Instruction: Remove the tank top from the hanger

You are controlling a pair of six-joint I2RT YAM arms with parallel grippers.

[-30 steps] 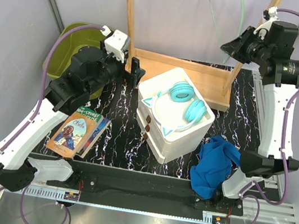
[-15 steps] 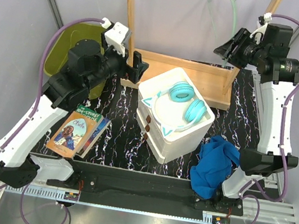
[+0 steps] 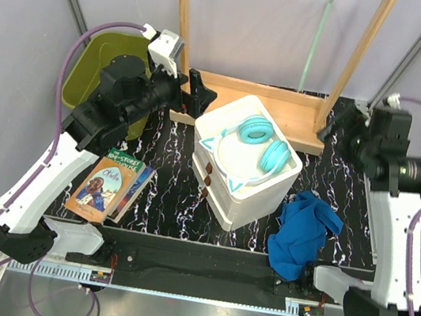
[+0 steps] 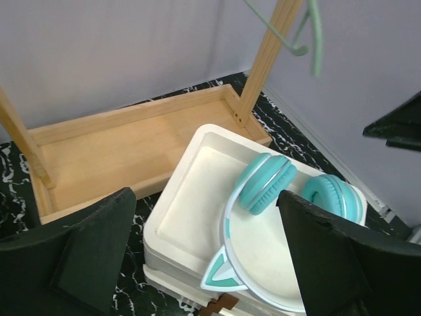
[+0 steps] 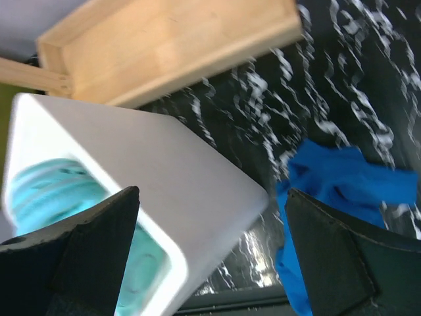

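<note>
Fabric lies nearest you: the tank top [image 3: 303, 233], crumpled on the table [image 3: 165, 191], off the hanger [image 3: 317, 39]. Farther back your left gripper [image 4: 205, 197] and right gripper [image 5: 212, 194] gape empty; swing carelessly and you may knock the hanger from the rack [image 3: 183, 17].

Only the books carry lettering. The green one under the orange one seems to read "104-Storey" above a word ending in "house", though the print is small. A cursive title on the orange cover is too blurred to read.
</note>
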